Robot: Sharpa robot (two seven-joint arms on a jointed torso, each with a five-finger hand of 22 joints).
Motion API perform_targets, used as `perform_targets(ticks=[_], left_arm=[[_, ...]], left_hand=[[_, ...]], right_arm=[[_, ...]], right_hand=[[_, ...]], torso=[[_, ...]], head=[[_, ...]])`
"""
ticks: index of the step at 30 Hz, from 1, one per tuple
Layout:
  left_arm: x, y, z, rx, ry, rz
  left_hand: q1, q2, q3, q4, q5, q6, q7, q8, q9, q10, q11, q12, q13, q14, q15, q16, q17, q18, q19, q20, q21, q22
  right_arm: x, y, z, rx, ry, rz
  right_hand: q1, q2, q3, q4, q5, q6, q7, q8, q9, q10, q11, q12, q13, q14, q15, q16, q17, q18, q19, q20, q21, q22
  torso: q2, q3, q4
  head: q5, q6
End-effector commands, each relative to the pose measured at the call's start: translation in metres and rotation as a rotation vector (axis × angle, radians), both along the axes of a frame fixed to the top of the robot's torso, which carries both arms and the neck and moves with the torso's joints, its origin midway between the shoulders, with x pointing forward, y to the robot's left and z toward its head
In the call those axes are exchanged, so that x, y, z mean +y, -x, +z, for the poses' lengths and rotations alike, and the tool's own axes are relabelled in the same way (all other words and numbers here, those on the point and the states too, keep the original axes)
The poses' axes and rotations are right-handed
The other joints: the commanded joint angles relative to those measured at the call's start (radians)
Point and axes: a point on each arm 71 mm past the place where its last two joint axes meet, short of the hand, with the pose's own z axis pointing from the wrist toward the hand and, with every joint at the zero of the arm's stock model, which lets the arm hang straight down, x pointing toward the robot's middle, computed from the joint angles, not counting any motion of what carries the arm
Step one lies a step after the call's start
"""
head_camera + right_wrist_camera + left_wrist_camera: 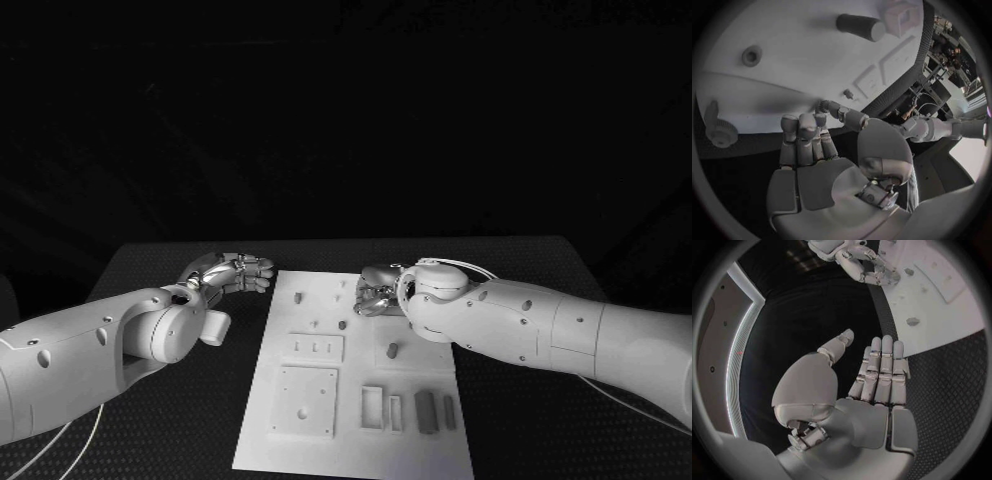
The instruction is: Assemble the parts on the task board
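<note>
- White task board [361, 400] lies in the middle of my black table [534, 270], its long side running away from me.
- Grey parts lie near the board's close end: two dark upright bars [427, 411] side by side, just beside a pale frame-shaped piece [374, 408].
- A short dark peg [392, 351] stands on the board near my right forearm; my right wrist view shows it as a stubby cylinder [859, 26].
- A small grey piece [299, 297] sits near the board's far left corner, seen from my left wrist as a little lump [912, 321] on the white.
- My left hand [231, 273] hovers over the bare table just left of the board's far corner, fingers [882, 365] straight, side by side, thumb apart, holding nothing.
- My right hand [379, 291] sits over the board's far end, fingers [804, 135] curled in toward the palm; whether they pinch anything, I cannot tell.
- A screw-like piece [717, 127] lies at the board's edge, close to my right hand.
</note>
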Motion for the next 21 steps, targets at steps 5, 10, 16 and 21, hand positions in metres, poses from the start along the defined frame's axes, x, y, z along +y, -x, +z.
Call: perform_targets(ticks=[5,10,16,21], left_arm=[[-0.0024,0.0005,0.001,-0.002,0.006,-0.022],[-0.0019,0.0005,0.0008,0.0,0.006,-0.023],[-0.0018,0.0004,0.0007,0.001,0.006,-0.023],[-0.0017,0.0004,0.0007,0.002,0.006,-0.024]], left_hand=[[-0.01,-0.003,0.002,0.004,-0.004,-0.006,-0.001,-0.004,0.002,-0.002,0.002,-0.004,0.002,-0.003,0.003,0.001,0.002,0.02,-0.01,0.0,0.004,0.021],[-0.01,-0.003,0.002,0.005,-0.004,-0.006,-0.001,-0.004,0.002,-0.002,0.002,-0.005,0.002,-0.003,0.003,0.001,0.002,0.02,-0.01,0.0,0.004,0.021],[-0.011,-0.004,0.002,0.005,-0.005,-0.006,-0.001,-0.004,0.002,-0.002,0.002,-0.005,0.002,-0.004,0.003,0.0,0.002,0.02,-0.01,0.0,0.004,0.021],[-0.011,-0.004,0.002,0.006,-0.006,-0.006,-0.001,-0.004,0.003,-0.002,0.002,-0.005,0.003,-0.004,0.003,0.0,0.002,0.02,-0.011,0.0,0.004,0.021]], right_arm=[[0.0011,0.0001,-0.0004,-0.036,0.025,0.018],[0.0012,0.0002,-0.0003,-0.043,0.02,0.018],[0.0014,0.0002,0.0005,-0.053,0.012,0.018],[0.0022,0.0003,0.0014,-0.063,0.004,0.02]], right_hand=[[0.006,-0.022,-0.011,0.004,0.001,-0.03,0.014,-0.01,-0.002,-0.007,0.01,0.005,-0.008,-0.003,0.008,-0.007,0.002,0.041,0.001,0.002,-0.006,0.001],[0.013,-0.031,-0.015,0.006,0.001,-0.045,0.019,-0.016,-0.005,-0.013,0.014,0.007,-0.015,-0.005,0.013,-0.007,0.003,0.041,0.0,0.004,-0.008,0.001],[0.017,-0.03,-0.016,0.009,0.001,-0.053,0.022,-0.019,-0.006,-0.015,0.017,0.01,-0.018,-0.005,0.015,-0.007,0.004,0.041,0.0,0.005,-0.008,0.001],[0.02,-0.031,-0.015,0.014,0.001,-0.059,0.024,-0.021,-0.007,-0.017,0.019,0.012,-0.022,-0.005,0.017,-0.007,0.005,0.041,0.0,0.006,-0.009,0.002]], torso=[[0.001,0.0005,0.0004],[0.0,-0.0001,0.0002],[0.0,-0.0004,0.0004],[0.0,-0.0006,0.0001]], head=[[0.0,0.0],[-0.001,0.0],[-0.001,0.001],[-0.002,0.002]])
